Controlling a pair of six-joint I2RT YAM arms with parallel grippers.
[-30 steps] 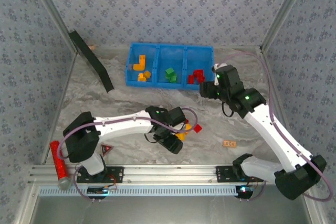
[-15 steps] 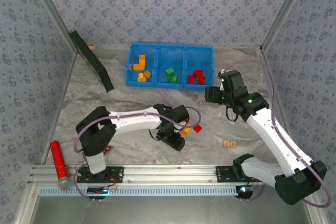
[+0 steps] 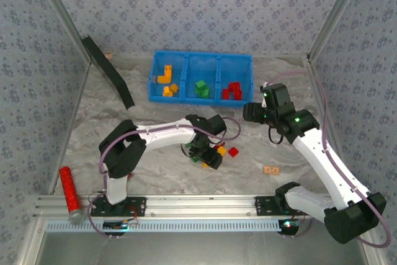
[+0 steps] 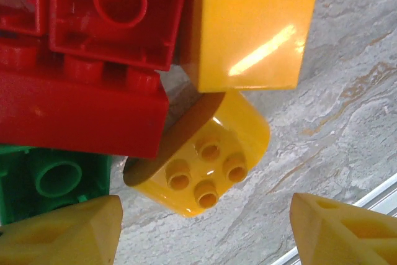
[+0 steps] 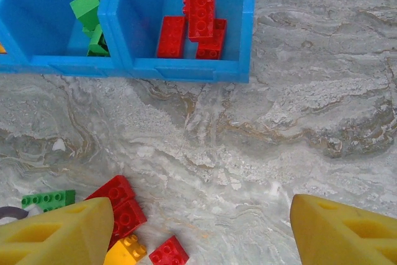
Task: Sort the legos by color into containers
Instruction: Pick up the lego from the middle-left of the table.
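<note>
I see left gripper (image 4: 205, 234) low over the loose bricks (image 4: 74, 110), fingers spread, right gripper (image 5: 198, 234) near the blue bin (image 5: 186, 69), fingers spread too

**Stock count: bricks, bin and sundries**

- Blue bin (image 5: 186, 69): 1, with 3 compartments.
  - Right compartment: 3 binned red bricks (image 5: 201, 10).
  - Middle compartment: at least 2 binned green bricks (image 5: 85, 5).
  - Left compartment: 3 or 4 binned yellow-orange bricks (image 3: 164, 76), too small to count surely.
- Loose pile, near centre of the surface (image 5: 279, 122):
  - 3 loose red bricks (image 5: 127, 215).
  - at least 2 loose green bricks (image 5: 48, 200).
  - 2 loose yellow-orange bricks (image 4: 205, 166).
- Black board (image 3: 108, 72), far left: 1.
- Red cylinder (image 3: 68, 188), near left: 1.
- Tan tile (image 3: 271, 169), near right: 1.
</note>
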